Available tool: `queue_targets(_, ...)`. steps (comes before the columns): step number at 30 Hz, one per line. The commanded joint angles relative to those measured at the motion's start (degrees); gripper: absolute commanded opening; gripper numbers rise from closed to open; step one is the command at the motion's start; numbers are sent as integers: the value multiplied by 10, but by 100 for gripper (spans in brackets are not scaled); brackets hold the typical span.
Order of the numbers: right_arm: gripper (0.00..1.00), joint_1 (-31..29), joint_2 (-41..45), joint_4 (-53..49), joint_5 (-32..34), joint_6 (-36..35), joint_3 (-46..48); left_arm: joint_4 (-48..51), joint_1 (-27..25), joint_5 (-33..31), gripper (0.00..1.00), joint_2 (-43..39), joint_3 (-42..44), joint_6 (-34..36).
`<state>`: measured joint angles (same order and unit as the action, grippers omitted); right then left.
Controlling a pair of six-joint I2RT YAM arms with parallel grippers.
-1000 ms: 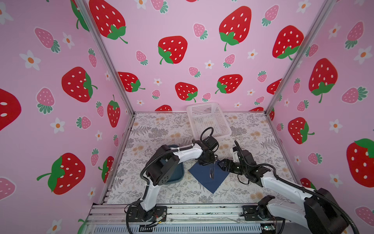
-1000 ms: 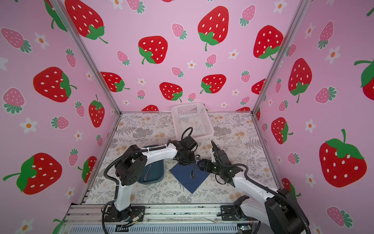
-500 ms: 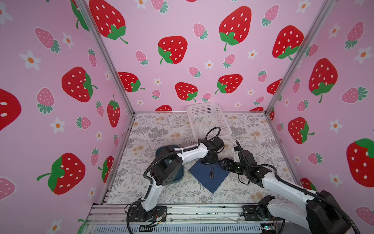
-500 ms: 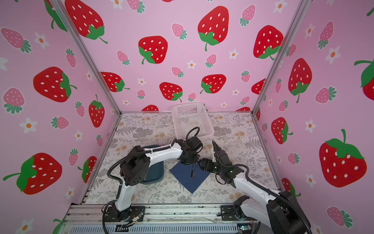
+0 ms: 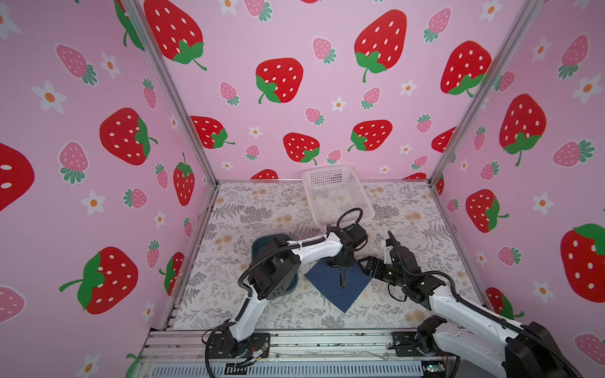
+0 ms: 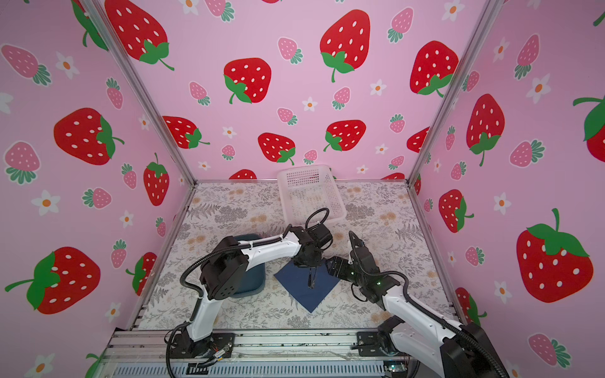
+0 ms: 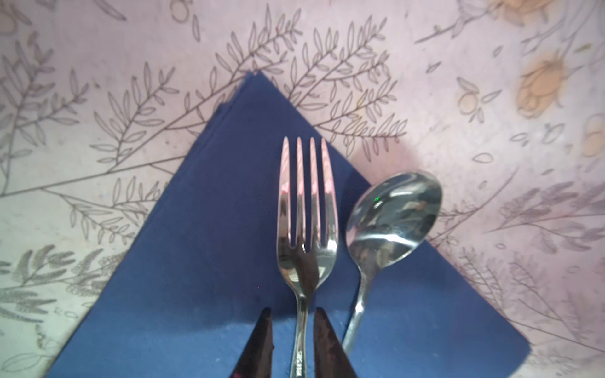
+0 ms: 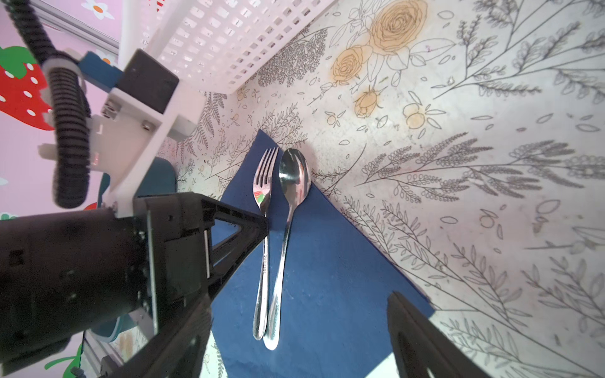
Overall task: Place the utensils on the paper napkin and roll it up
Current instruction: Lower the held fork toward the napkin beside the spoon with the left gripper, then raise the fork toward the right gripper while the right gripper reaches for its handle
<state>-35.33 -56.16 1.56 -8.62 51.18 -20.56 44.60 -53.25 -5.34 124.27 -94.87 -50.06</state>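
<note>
The navy paper napkin (image 5: 330,288) (image 6: 301,294) lies as a diamond on the floral table. Two of the utensils rest on it side by side, a fork (image 7: 307,229) (image 8: 263,261) and a spoon (image 7: 393,212) (image 8: 293,176) whose bowl overhangs the napkin's edge. My left gripper (image 5: 340,266) (image 7: 293,312) points down at the napkin (image 7: 203,245). Its fingers straddle the fork's handle with a small gap on each side, so it is narrowly open. My right gripper (image 5: 361,265) (image 8: 298,297) hovers wide open by the napkin's right corner, holding nothing.
A teal tray (image 5: 262,243) sits left of the napkin, partly under my left arm. A white perforated basket (image 5: 337,196) (image 8: 229,42) stands behind, near the back wall. Pink strawberry walls close in three sides.
My left wrist has shifted slightly to the right over the napkin and its jaws have narrowed a little. The utensils and the napkin have stayed put, and the right arm has shifted slightly to the right.
</note>
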Motion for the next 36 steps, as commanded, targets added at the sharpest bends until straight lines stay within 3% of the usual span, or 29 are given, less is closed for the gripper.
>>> queue_targets(1, 86, 4, 8, -13, 13, 11, 7, 47, -4, -39, 19, 20, -25, 5)
queue_targets(6, 86, 4, 9, -14, 16, 11, 8, 53, -7, -39, 11, 32, -36, 9)
queue_targets(13, 86, 4, 12, -15, 17, 12, 9, 57, -10, -52, 7, 16, -38, 8)
queue_targets(14, 86, 4, 12, -15, 17, 12, 10, 55, -10, -53, 1, 11, -36, 7)
queue_targets(24, 86, 4, 1, -5, 11, 12, 7, -57, -3, -26, 0, -102, 69, -6)
queue_targets(28, 84, 5, 0, 44, -35, 6, 18, -121, 11, 19, 0, -146, 128, -19)
queue_targets(36, 73, 6, -16, 248, -194, 23, 61, -287, 53, 145, 0, -231, 257, -66)
